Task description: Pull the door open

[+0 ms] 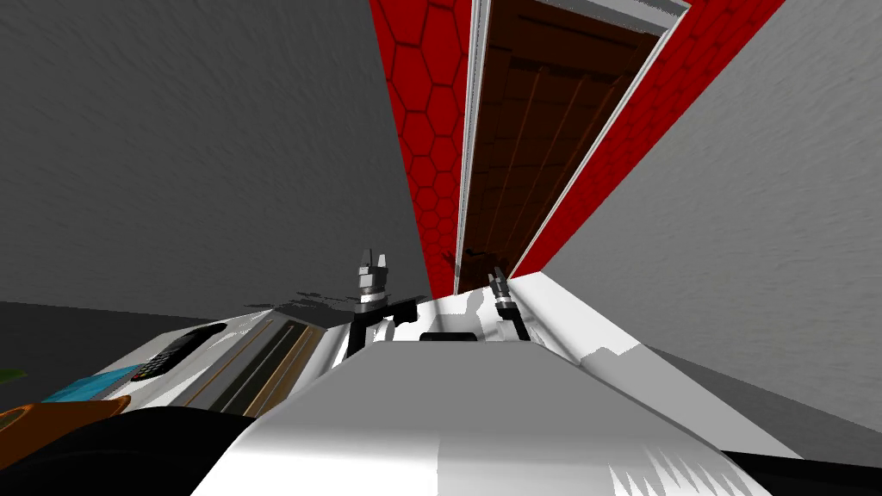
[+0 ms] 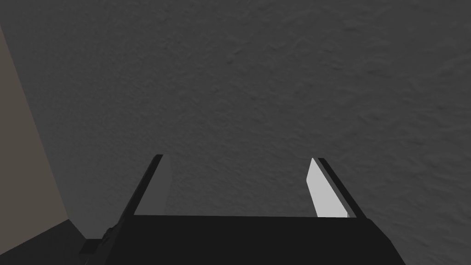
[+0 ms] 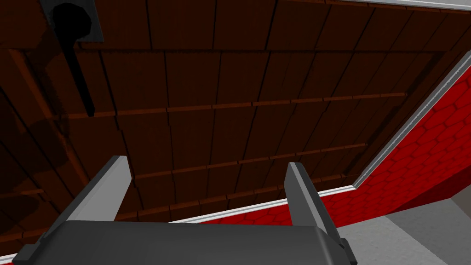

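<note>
A dark brown panelled door (image 1: 538,146) in a white frame stands ahead, set in a red hexagon-tiled wall (image 1: 426,129). In the right wrist view the door (image 3: 239,92) lies close in front, and its dark lever handle (image 3: 76,55) on a grey plate sits off beyond the left finger, well apart from it. My right gripper (image 3: 207,175) is open with nothing between its fingers; in the head view it (image 1: 497,278) points at the door's foot. My left gripper (image 1: 372,258) is held beside it, facing a grey wall, open (image 2: 237,177) and holding nothing.
Grey walls (image 1: 198,146) close in on both sides of the doorway. A white cabinet top (image 1: 172,362) with a dark remote (image 1: 168,353) and a blue item lies at my left. An orange object (image 1: 43,418) sits at the lower left corner.
</note>
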